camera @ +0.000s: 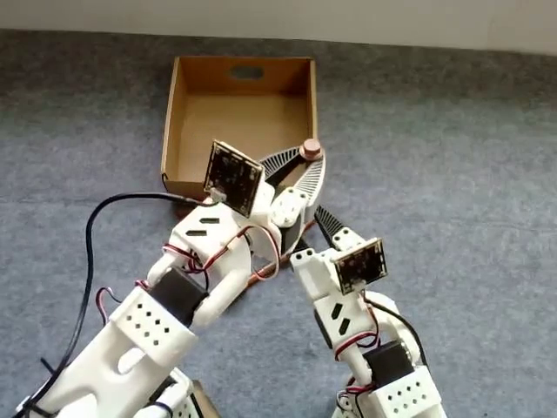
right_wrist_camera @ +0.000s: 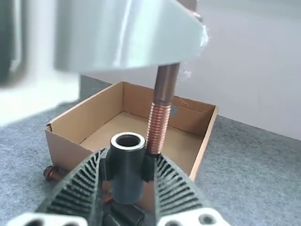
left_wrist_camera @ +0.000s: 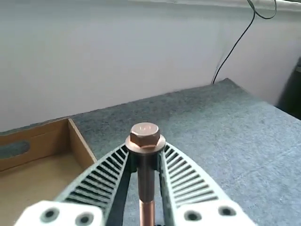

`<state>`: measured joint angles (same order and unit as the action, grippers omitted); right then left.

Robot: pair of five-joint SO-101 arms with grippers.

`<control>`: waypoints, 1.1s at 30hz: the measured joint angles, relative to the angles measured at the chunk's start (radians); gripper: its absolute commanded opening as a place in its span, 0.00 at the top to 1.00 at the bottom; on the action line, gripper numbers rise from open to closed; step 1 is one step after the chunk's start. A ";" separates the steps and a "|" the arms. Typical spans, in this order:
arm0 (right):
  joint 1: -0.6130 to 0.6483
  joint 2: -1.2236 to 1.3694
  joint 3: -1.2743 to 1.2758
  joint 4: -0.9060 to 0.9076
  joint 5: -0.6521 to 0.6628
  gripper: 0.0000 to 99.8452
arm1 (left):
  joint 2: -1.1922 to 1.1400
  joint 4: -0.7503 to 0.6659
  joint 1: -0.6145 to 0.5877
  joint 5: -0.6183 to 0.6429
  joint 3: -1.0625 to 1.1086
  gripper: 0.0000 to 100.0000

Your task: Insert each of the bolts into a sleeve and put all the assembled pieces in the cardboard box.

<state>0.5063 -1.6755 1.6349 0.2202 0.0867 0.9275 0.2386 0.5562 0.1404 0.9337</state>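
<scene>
While the left gripper (left_wrist_camera: 146, 151) clamps the bolt (left_wrist_camera: 145, 134) (head stamp unreadable), the right gripper (right_wrist_camera: 128, 156) pinches the upright sleeve (right_wrist_camera: 126, 176), which is beside the bolt's tip.

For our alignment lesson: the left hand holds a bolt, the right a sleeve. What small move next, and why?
Probably shift the bolt sideways over the sleeve: its threaded tip sits beside the rim, not above the bore.

Grey felt-covered table (camera: 452, 174) with cardboard box (camera: 200, 74), a loose bolt (right_wrist_camera: 50, 173) beside it
</scene>
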 measured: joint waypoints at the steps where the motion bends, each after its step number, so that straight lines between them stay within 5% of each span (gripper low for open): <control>1: 0.000 0.000 -0.002 0.000 0.000 0.99 | 0.017 0.003 0.000 -0.005 0.000 0.99; 33: -0.006 0.000 -0.002 0.000 0.000 0.99 | 0.101 0.011 -0.029 -0.008 0.021 0.99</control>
<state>0.5002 -1.6755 1.6333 0.2202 0.0867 1.0288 0.2493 0.5271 0.1327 0.9551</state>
